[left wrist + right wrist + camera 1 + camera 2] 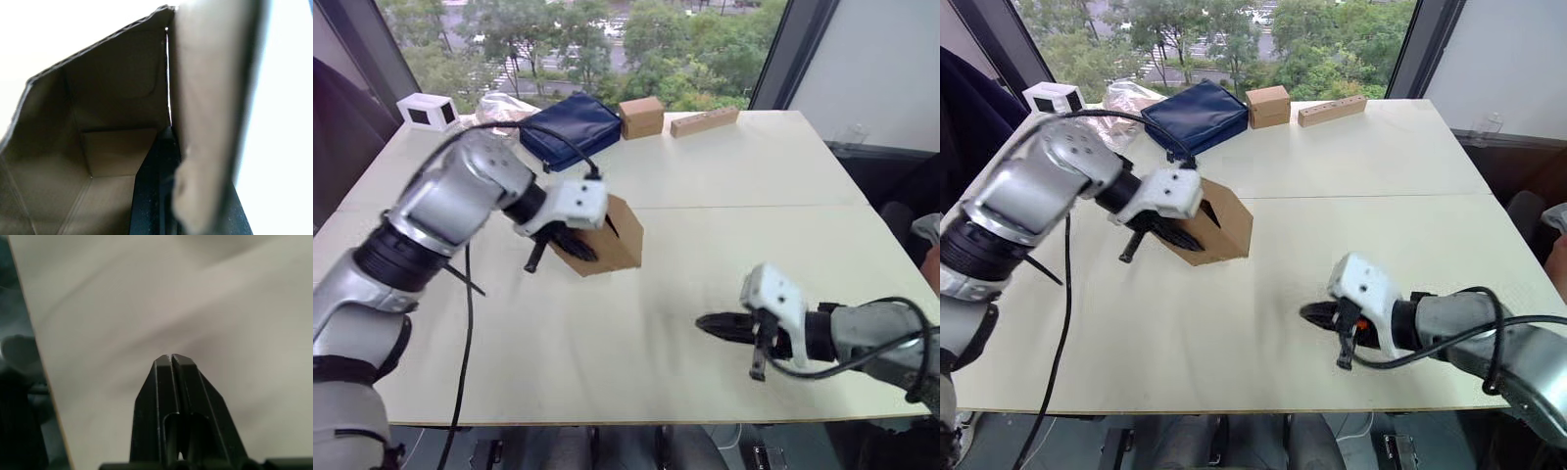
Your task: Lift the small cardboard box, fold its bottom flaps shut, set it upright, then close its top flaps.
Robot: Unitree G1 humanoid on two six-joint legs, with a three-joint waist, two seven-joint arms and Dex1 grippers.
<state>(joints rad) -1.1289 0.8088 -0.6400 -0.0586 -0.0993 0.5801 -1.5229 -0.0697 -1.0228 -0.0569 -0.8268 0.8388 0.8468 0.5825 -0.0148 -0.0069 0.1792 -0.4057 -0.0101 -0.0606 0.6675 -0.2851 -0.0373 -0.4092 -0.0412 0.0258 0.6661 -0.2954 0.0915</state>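
A: Start at the left. What's out there?

B: A white cube (428, 112) at the far left corner, crinkled plastic (499, 104) beside it, then a navy pouch (570, 127), a spare small box (641, 117) and a long wooden block (704, 120) along the far edge of the table (734, 245).

A: And the box we care about?

B: The box (612, 240) sits left of centre, tipped on an edge with its open end turned toward the left arm. The left gripper (570, 241) is at that opening. In the left wrist view one finger (154, 191) lies inside, and a cardboard wall (210, 107) sits against it. It looks pinched on that wall, though I can't see the outer finger clearly.

A: Are any flaps folded?

B: The far end looks closed off from inside (120, 152). I can't tell whether that is the bottom or the top.

A: The right side?

B: The right gripper (710, 323) hovers low over bare table, well apart from the box, its fingers pressed together.

A: So which step?

B: I'd say the setting-upright stage: box held tilted by one arm, nothing set upright yet.

A: Next move?

B: Probably the left arm sets the box down upright, open end up, and lets go while the right stays clear. The one-wall grip looks likely to let the box swivel.
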